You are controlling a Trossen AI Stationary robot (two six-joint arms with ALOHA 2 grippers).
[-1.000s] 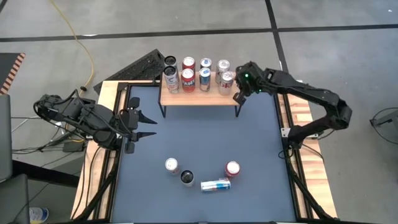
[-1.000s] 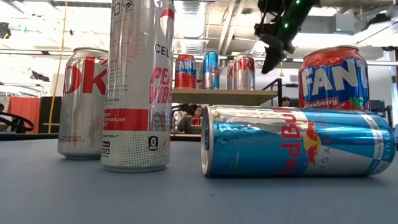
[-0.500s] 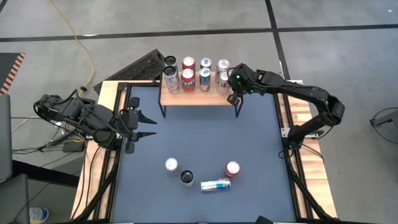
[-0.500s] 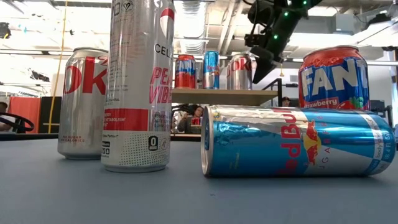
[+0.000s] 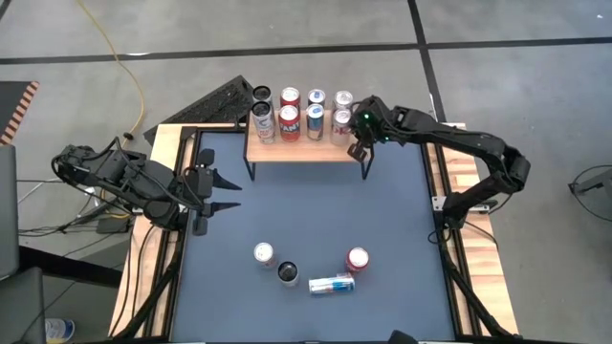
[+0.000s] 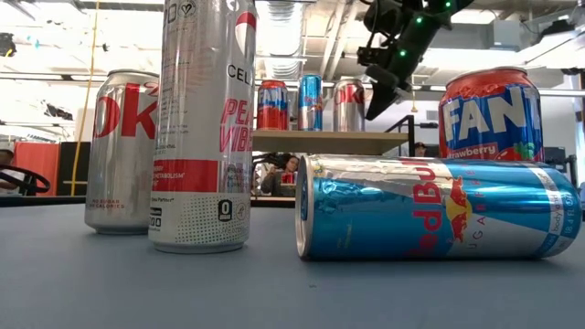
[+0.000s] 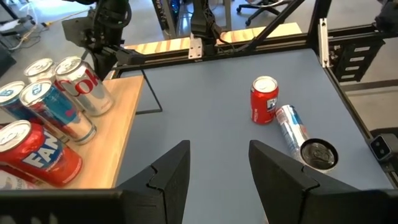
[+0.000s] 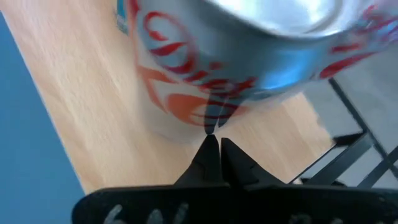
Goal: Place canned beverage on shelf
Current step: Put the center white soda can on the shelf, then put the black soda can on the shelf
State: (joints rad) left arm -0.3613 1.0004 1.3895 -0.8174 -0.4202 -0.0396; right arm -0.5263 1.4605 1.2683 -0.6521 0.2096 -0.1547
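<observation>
High view, change: the right gripper (image 5: 361, 143) has slid in from the shelf's right end toward the front-right Coke can (image 5: 341, 122) and now sits at the shelf's (image 5: 306, 151) front-right corner, almost where it was half a second ago.
Can shift: that Coke can has moved slightly toward the blue can (image 5: 314, 121) beside it, so the front row looks tighter.
Right jaws: pressed together, nothing between them; the right wrist view shows the tips (image 8: 214, 149) closed just at the Coke can's (image 8: 249, 56) side.
Meaning: by my reading this is a nudge with closed fingers to tidy a can already on the shelf, not a pick.
Can axis: upright, long axis vertical, top up.
Left gripper: (image 5: 222, 192) waits over the table's (image 5: 316, 210) left part, fingers partly open, empty.
Remaining cans: three upright and one blue can (image 5: 331, 284) lying on its side, long axis running left to right, near the table's front.
</observation>
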